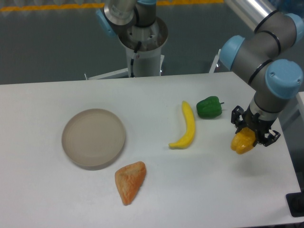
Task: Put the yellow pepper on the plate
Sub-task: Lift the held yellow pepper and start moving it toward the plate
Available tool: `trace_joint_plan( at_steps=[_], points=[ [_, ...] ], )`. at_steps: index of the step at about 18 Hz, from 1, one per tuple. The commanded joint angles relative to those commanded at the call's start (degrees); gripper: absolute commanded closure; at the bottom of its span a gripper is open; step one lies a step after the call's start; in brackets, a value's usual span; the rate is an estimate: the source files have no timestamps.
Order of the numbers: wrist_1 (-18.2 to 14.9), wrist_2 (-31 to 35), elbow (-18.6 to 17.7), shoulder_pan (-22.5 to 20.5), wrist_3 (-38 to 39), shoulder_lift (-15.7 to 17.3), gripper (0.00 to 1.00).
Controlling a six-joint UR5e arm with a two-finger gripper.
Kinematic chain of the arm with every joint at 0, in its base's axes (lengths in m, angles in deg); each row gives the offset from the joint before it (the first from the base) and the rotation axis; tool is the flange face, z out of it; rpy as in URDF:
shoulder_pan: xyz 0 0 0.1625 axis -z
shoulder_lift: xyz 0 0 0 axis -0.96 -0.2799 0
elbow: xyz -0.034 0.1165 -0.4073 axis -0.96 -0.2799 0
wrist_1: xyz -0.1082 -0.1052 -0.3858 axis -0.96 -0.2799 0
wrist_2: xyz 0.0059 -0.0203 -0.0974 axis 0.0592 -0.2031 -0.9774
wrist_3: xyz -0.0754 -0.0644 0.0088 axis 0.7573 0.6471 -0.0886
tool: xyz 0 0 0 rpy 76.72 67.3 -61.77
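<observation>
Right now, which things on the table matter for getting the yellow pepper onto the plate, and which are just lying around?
Part of the job:
yellow pepper, held in the gripper at the table's right side
plate, bare, at the left

Just lying about:
banana
green pepper
orange-pink wedge

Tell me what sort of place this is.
Probably a robot lab test bench: a white table, an industrial arm whose tool grips the yellow pepper, and toy-like food beside a plate.
</observation>
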Motion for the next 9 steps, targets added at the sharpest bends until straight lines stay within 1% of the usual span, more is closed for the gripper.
trace_joint_plan(
  at_steps=[5,6,8,9],
  points=[
    [0.35,-0.26,0.35,0.35,0.35,-0.09,0.92],
    [0.44,-0.26,-0.26,0.35,0.26,-0.17,0.93],
    [0.44,-0.70,-1.14,2.01,0.44,0.61,0.93],
    [0.00,-1.23,-1.40,2.89,0.87,1.83,0.93]
  ],
)
